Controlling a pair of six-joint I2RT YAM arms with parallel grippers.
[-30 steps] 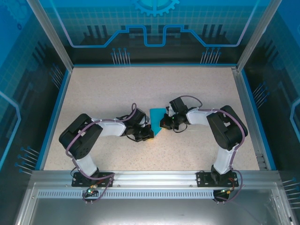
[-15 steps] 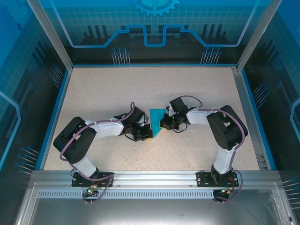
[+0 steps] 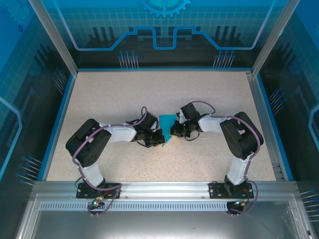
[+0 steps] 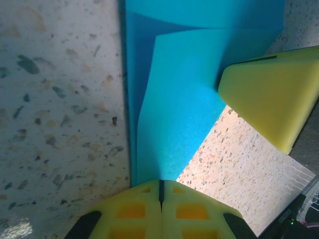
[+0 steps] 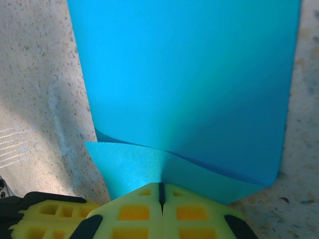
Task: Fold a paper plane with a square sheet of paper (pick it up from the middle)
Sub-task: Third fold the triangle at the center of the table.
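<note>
Paper sheet (image 3: 168, 123) part-folded on table (image 3: 149, 94), left fingers (image 4: 147, 196) and right fingers (image 5: 147, 199) both clenched on its edges

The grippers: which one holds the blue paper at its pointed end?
The left gripper: the paper narrows to a point where it grips. The right gripper grips a wide edge.

This looks like a robot lab. A left robot arm (image 3: 89, 144) and a right robot arm (image 3: 241, 137) are bolted to a metal rail (image 3: 164, 188) at the near edge of a speckled tabletop (image 3: 124, 94). Metal posts (image 3: 52, 37) hold blue walls (image 3: 209, 25) with grid lines, and the far wall has a gear drawing (image 3: 165, 6).
</note>
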